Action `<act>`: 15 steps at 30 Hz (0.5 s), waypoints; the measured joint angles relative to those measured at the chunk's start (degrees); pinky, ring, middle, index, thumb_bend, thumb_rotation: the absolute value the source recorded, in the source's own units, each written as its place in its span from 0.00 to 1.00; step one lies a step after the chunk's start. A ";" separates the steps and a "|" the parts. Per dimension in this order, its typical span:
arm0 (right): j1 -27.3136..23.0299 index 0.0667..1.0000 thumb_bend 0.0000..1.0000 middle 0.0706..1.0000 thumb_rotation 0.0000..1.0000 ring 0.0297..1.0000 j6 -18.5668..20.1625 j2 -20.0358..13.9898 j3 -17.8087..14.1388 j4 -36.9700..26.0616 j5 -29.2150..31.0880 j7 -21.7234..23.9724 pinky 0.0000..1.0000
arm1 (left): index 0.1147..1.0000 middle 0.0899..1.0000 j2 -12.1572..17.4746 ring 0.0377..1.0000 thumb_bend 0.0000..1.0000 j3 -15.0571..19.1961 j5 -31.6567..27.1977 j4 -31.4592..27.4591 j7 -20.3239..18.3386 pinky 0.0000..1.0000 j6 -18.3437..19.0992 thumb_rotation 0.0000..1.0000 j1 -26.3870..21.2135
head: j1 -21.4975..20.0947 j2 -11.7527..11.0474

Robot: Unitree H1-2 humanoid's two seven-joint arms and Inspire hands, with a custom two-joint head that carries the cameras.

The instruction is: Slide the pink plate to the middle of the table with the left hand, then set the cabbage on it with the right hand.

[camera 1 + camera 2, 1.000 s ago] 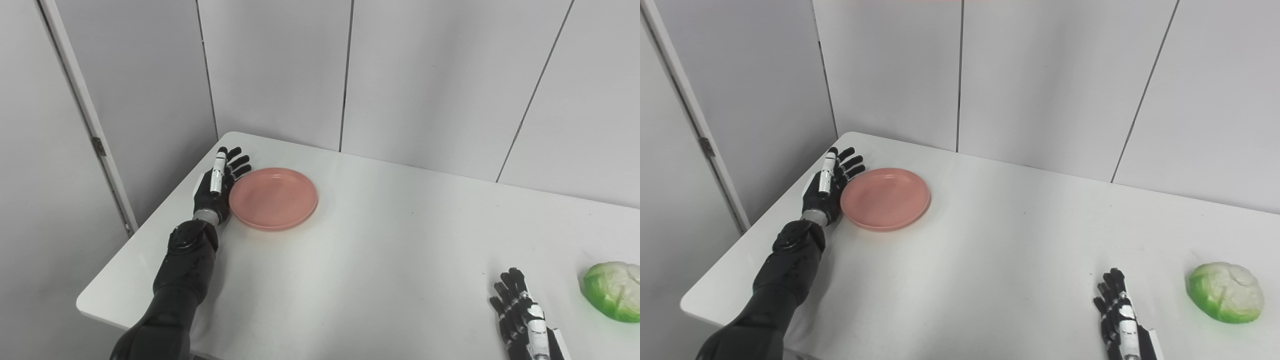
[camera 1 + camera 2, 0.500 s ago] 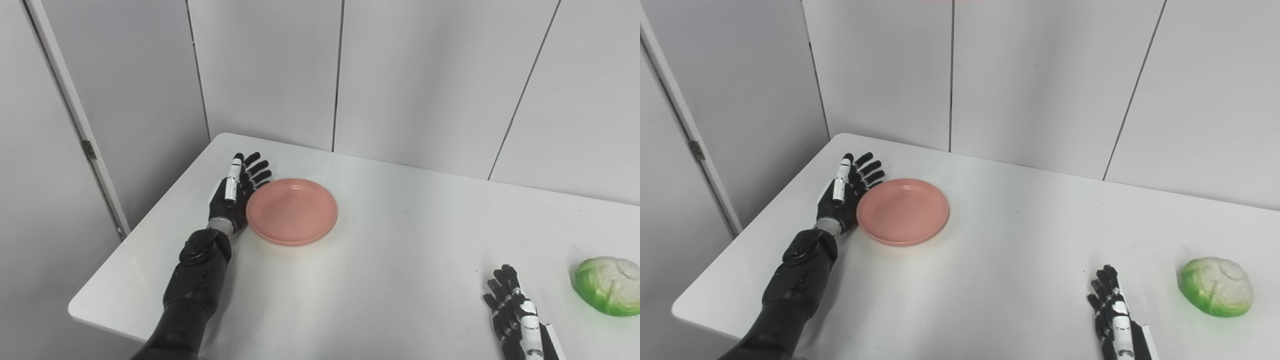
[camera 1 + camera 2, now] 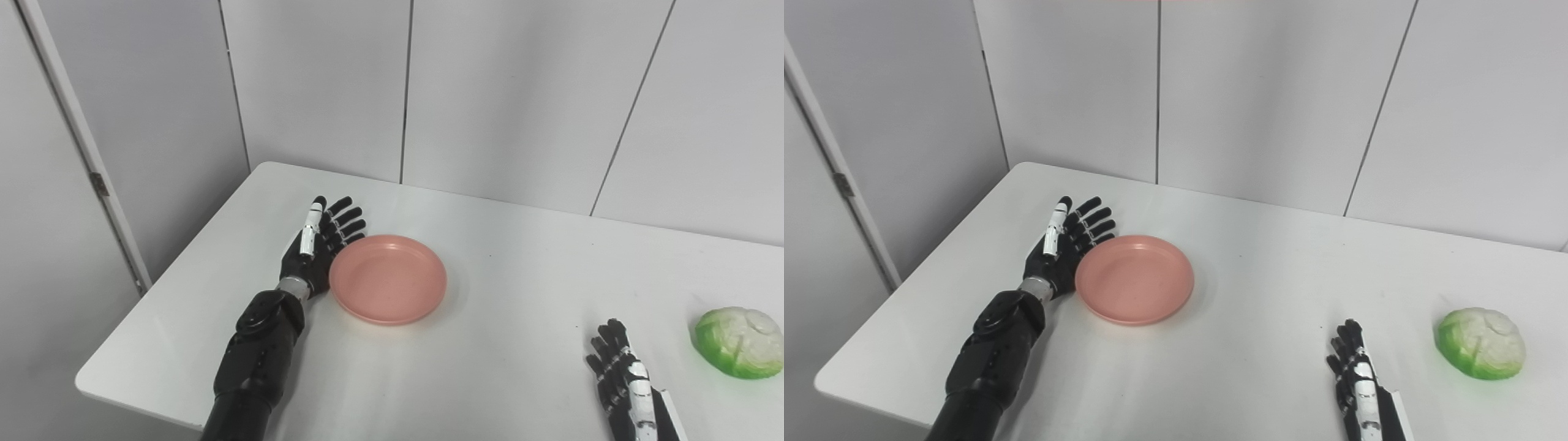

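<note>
**Flat-handed push is carrying the plate toward centre table**

The robot's black left hand [image 3: 315, 245] is standing on edge against the left rim of the round, shallow pink plastic plate [image 3: 388, 278], fingers straight and spread a little, holding nothing, with the palm facing the plate. The plate is lying flat on the white rectangular table [image 3: 490, 367], left of the table's middle, so the slide is judged to be partly done.

The plate is looking light and stiff, with a smooth underside that should be gliding easily on the glossy top. A side push low on the rim, through its centre line, is likely to be the safest contact; pressing off-centre risks spinning it away from the palm, and too quick a shove could be sending it skating past the middle.

The black-and-white right hand [image 3: 1356, 380] is waiting on edge at the near edge, fingers extended and slightly apart, empty. Near it to the right, not touching, the round green-and-white cabbage [image 3: 1480, 343] is sitting on the table's right side. It appears bulky and rounded, probably a soft or hollow replica, though that cannot be told. A wide wrap over the top, fingers and thumb on opposite sides, is judged the surest hold, since the domed surface could be slipping out of a narrow pinch.
</note>
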 measured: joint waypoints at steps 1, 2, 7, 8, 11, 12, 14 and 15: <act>0.00 1.00 0.28 1.00 1.00 1.00 0.00 0.01 0.00 0.00 -0.01 -0.03 1.00 | 0.79 0.81 -0.50 0.81 0.44 0.00 0.00 -0.84 0.21 0.83 0.95 1.00 0.12 | 0.00 0.00; 0.00 1.00 0.29 1.00 1.00 1.00 0.00 0.01 0.00 0.00 -0.04 -0.04 1.00 | 0.79 0.81 -0.98 0.82 0.44 -0.03 -0.02 -1.37 0.39 0.83 1.59 1.00 0.22 | -0.44 0.09; 0.00 1.00 0.30 1.00 1.00 1.00 0.00 0.09 0.01 -0.01 -0.20 -0.17 1.00 | 0.79 0.80 -2.86 0.81 0.44 -0.26 -0.31 -2.73 0.68 0.82 2.95 1.00 0.39 | -1.58 0.35; 0.00 1.00 0.29 1.00 1.00 1.00 0.00 0.10 0.02 -0.01 -0.29 -0.21 1.00 | 0.79 0.81 -3.00 0.81 0.44 -0.37 -0.30 -2.81 0.73 0.82 3.04 1.00 0.39 | -1.84 0.44; 0.00 1.00 0.29 1.00 1.00 1.00 0.00 0.20 0.02 -0.01 -0.73 -0.69 1.00 | 0.79 0.81 -3.33 0.81 0.44 -0.51 -0.33 -3.11 0.74 0.82 3.28 1.00 0.40 | -2.46 0.61; 0.00 1.00 0.29 1.00 1.00 1.00 0.00 0.23 0.02 -0.01 -0.80 -0.77 1.00 | 0.79 0.81 -3.49 0.81 0.43 -0.51 -0.43 -3.25 0.75 0.81 3.48 1.00 0.41 | -2.98 0.79; 0.00 1.00 0.29 1.00 1.00 1.00 0.00 0.24 0.02 0.00 -1.01 -0.77 1.00 | 0.79 0.80 -4.08 0.81 0.43 -0.49 -0.76 -3.83 0.84 0.80 3.90 1.00 0.46 | -2.99 0.79; 0.00 1.00 0.29 1.00 1.00 1.00 -0.01 0.27 0.02 0.00 -1.09 -0.77 1.00 | 0.79 0.80 -4.54 0.81 0.43 -0.53 -0.98 -3.96 0.87 0.81 3.98 1.00 0.47 | -3.51 0.97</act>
